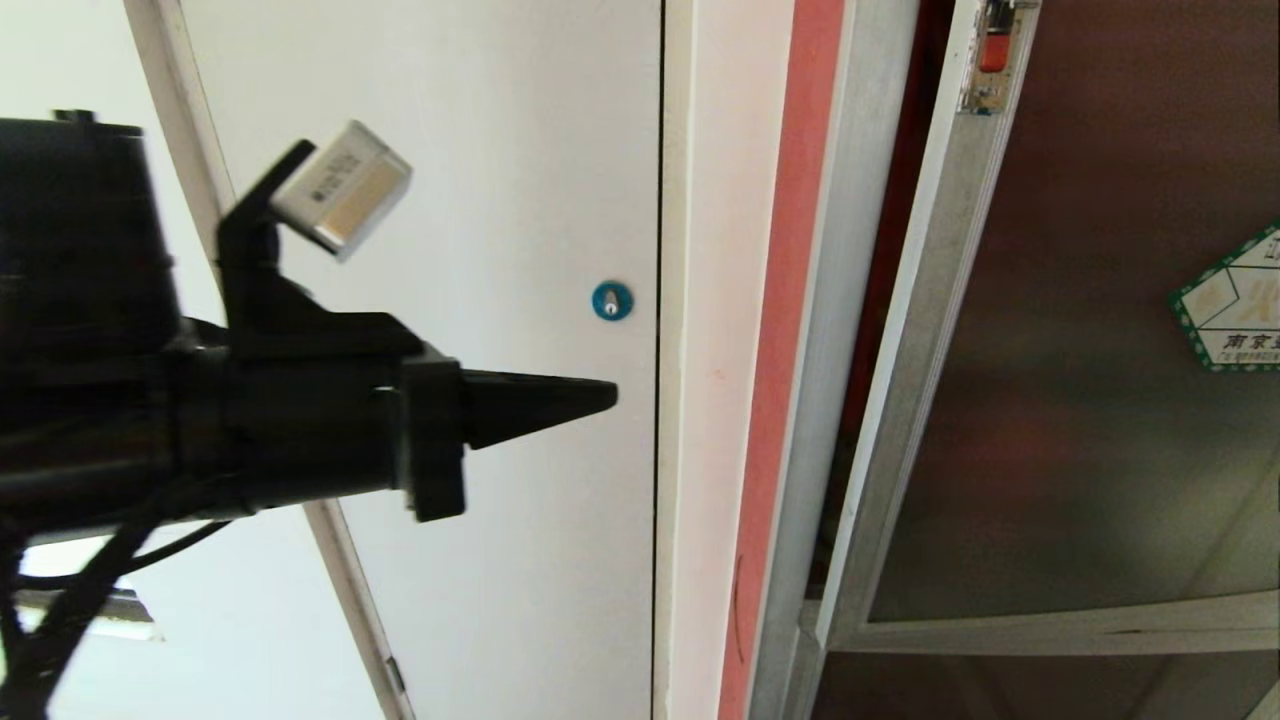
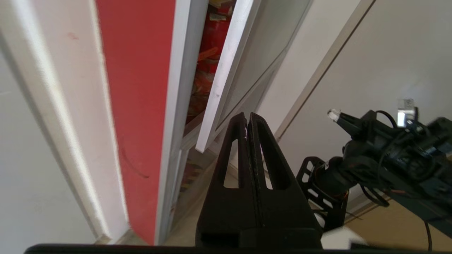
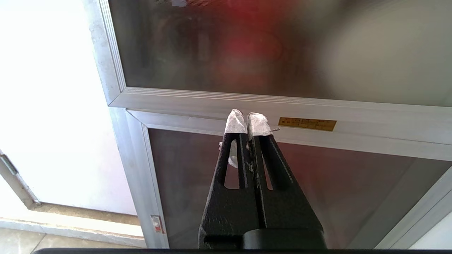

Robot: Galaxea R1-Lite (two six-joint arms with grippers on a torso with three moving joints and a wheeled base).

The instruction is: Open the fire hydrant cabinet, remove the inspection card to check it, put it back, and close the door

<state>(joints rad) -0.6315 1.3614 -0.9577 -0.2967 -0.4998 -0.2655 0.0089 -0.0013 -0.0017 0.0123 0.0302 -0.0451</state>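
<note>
You have two pincers in play, both clenched on nothing. The left pincer (image 1: 600, 397), a smooth black wedge, juts in from the left of the head view across one plain white door (image 1: 450, 400) with one round blue lock (image 1: 612, 300). Right of that door, the cabinet (image 1: 830, 330) shows a silver metal frame beside a red strip, and its door (image 1: 1080, 420), dark glass in a ribbed metal frame, stands ajar with one green-edged six-sided sticker (image 1: 1235, 305) at the right edge. Only the left wrist view looks into the gap, where red items (image 2: 208, 56) sit blurred. The right wrist view shows the right pincer (image 3: 248, 121), its two tips wrapped in white, before a frame rail bearing one small orange label (image 3: 307, 124).
</note>
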